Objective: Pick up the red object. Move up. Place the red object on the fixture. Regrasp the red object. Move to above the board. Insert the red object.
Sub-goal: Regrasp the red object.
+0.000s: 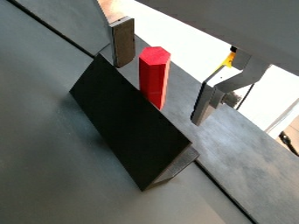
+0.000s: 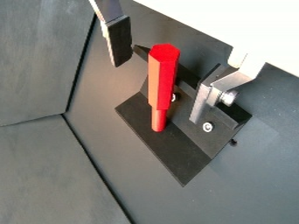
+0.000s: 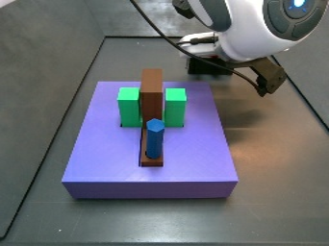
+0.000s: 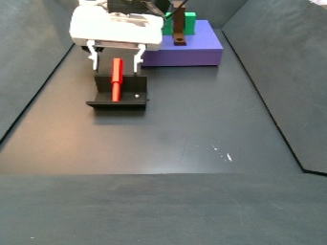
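Your pincer (image 2: pixel 163 66) hangs over the fixture (image 4: pixel 118 100), spread wide, with the red object (image 2: pixel 162 86) standing on the fixture between the plates and touching neither finger (image 1: pixel 121 42). For the regrasp, center the peg between the pads before you close, and grip below its top. From the far side view, the board (image 3: pixel 154 144) looks well apart.

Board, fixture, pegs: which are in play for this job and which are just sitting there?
In play: red object standing on the fixture, between the open pincer fingers; board.
Just there: green blocks, brown bar, blue peg, all on the board.
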